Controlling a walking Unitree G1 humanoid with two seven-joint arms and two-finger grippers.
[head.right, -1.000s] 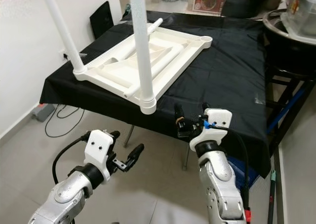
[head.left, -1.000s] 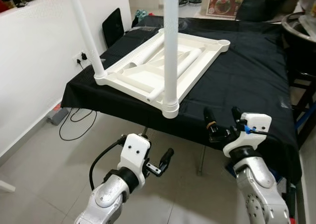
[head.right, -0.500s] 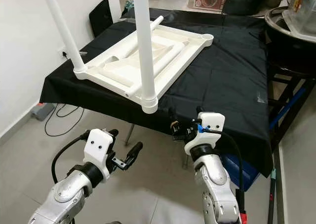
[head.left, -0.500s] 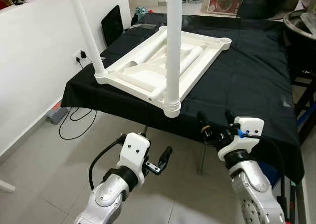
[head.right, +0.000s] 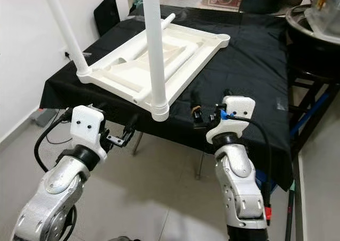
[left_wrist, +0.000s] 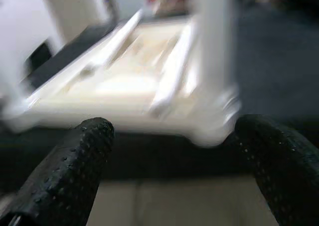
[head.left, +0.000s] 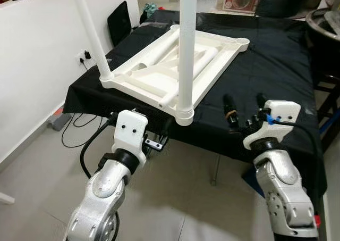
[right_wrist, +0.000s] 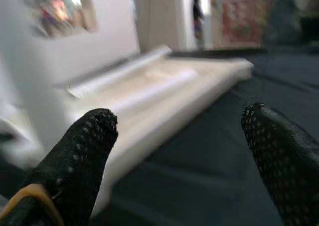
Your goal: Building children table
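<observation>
A desk (head.left: 276, 65) draped in matte black cloth carries the white plastic tabletop (head.left: 175, 65), lying upside down near the front left corner, its ribbed underside up. Two round, smooth legs already stand in the near corner sockets: one (head.left: 185, 49) at the front, one (head.left: 93, 36) at the left. Two more legs (head.left: 204, 65) lie loose in the tabletop's hollow, and the far right socket (head.left: 243, 41) looks bare, so I judge the build about half done.

The left pincer (head.right: 129, 133) sits low at the desk's front edge, below the front leg, fingers spread, holding nothing. The right pincer (head.left: 245, 109) is raised over the cloth just right of that leg, its dimpled black fingers (right_wrist: 84, 146) wide apart and empty.
</observation>
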